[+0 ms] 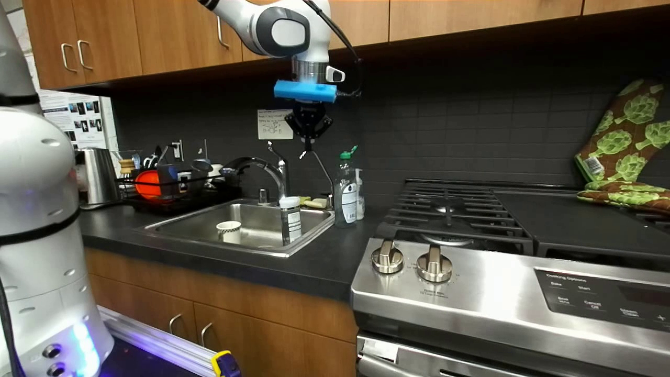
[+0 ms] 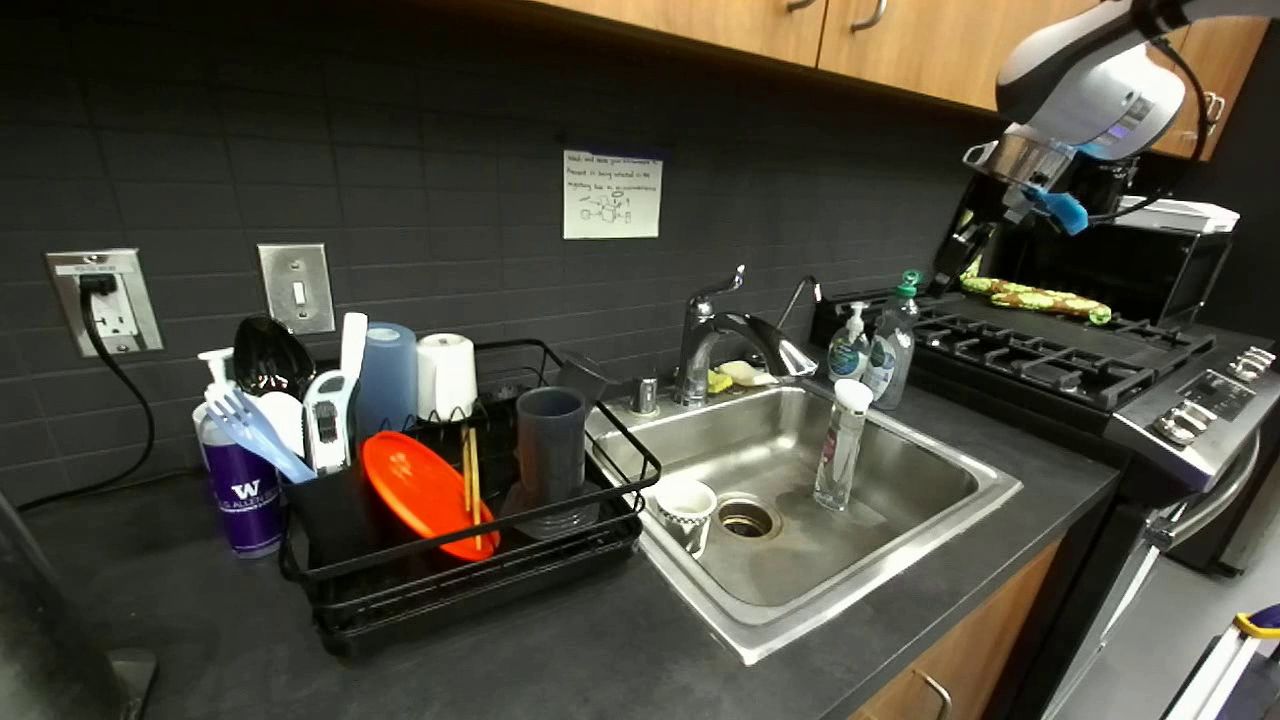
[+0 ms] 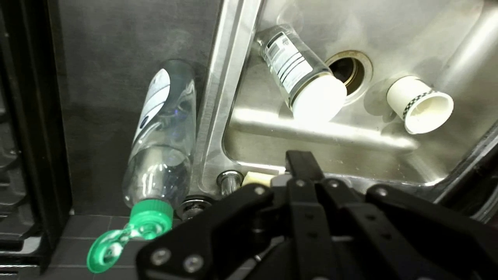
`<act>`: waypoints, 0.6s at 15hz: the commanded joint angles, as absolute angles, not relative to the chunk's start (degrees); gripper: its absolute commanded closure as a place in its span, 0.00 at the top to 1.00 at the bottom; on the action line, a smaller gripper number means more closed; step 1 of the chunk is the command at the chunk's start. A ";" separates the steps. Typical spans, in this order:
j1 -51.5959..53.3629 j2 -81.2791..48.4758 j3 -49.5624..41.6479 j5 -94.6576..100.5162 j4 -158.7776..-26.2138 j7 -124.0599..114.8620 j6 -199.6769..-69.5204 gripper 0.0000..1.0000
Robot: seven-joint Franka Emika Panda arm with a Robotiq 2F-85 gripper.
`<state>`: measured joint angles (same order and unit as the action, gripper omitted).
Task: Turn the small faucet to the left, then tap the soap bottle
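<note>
The small faucet is a thin silvery gooseneck at the sink's back corner, in both exterior views (image 1: 323, 168) (image 2: 800, 292). In the wrist view only a piece of its tube (image 3: 247, 267) shows behind the gripper. The soap bottle, clear with a green flip cap standing open, is upright beside the sink (image 1: 346, 191) (image 2: 892, 345) (image 3: 165, 155). My gripper is shut with nothing visible between its fingertips (image 1: 308, 145) (image 2: 942, 284) (image 3: 305, 165). It points down, overlapping the small faucet's curved top in an exterior view but apart from it in the other exterior view.
The large main faucet (image 1: 280, 175) stands left of the small one. The sink (image 2: 960, 480) holds a white-lidded container (image 2: 840, 445) and a cup (image 2: 686, 510). A pump bottle (image 2: 850, 345) is next to the soap bottle. A stove (image 1: 445, 209), dish rack (image 2: 480, 580) and overhead cabinets (image 1: 471, 18) surround this.
</note>
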<state>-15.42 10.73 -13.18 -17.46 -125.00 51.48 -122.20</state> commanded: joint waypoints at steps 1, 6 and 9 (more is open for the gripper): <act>-13.98 16.68 -14.61 -13.73 -129.52 50.98 -121.24 0.00; -13.37 24.11 -14.56 -9.08 -134.53 49.38 -119.57 0.00; -13.01 28.57 -14.30 -6.24 -137.80 47.99 -118.72 0.00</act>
